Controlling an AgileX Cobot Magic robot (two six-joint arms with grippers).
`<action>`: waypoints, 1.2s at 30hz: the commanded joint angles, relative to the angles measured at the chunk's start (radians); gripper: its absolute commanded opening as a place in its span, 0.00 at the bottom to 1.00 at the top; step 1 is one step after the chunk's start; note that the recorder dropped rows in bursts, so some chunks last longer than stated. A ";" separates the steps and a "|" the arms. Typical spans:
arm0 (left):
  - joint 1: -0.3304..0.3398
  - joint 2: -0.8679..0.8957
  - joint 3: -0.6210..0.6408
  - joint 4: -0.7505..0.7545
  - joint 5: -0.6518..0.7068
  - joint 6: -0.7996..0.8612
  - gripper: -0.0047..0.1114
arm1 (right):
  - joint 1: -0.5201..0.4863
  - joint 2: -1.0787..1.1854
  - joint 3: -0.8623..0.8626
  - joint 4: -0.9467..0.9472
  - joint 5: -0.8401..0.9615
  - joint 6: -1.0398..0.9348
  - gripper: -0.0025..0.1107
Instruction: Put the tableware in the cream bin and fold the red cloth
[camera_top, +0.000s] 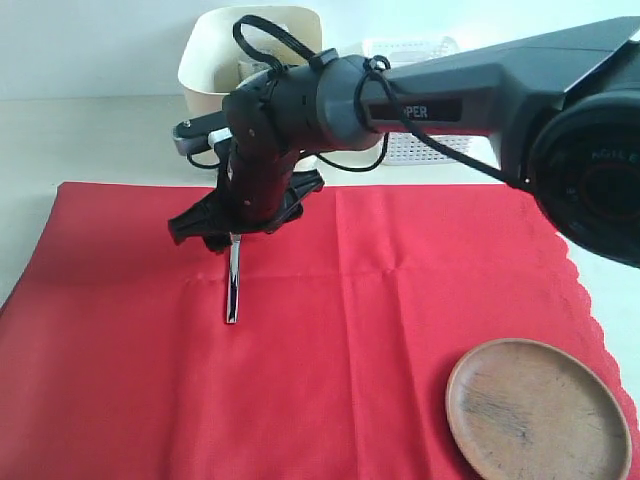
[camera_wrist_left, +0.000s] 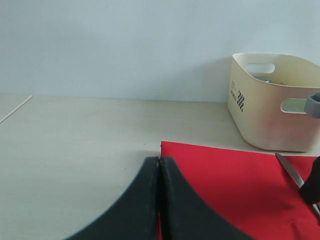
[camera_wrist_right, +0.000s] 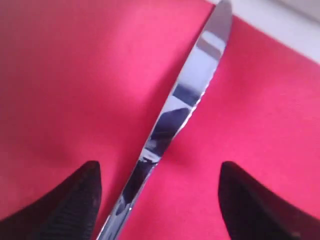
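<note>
We have the red cloth (camera_top: 400, 300) spread flat under the right gripper (camera_wrist_right: 160, 195), whose jaws stand wide and empty. The cream bin (camera_top: 205, 75) sits beyond it, and the wooden plate (camera_top: 538, 410) lies well off to its side. The silver knife (camera_top: 233, 285) lies directly below, its long axis well off square to the fingertip line. Our right arm is nearer; the left gripper (camera_wrist_left: 159, 200) is pressed closed and empty
</note>
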 joint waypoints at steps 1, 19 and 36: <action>-0.006 -0.006 0.000 0.000 0.003 0.000 0.06 | 0.005 0.016 0.001 0.038 -0.001 -0.046 0.59; -0.006 -0.006 0.000 0.000 0.003 0.000 0.06 | 0.003 -0.187 0.001 0.038 -0.097 -0.087 0.02; -0.006 -0.006 0.000 0.000 0.003 0.000 0.06 | -0.049 -0.240 -0.001 -0.233 -0.658 -0.081 0.02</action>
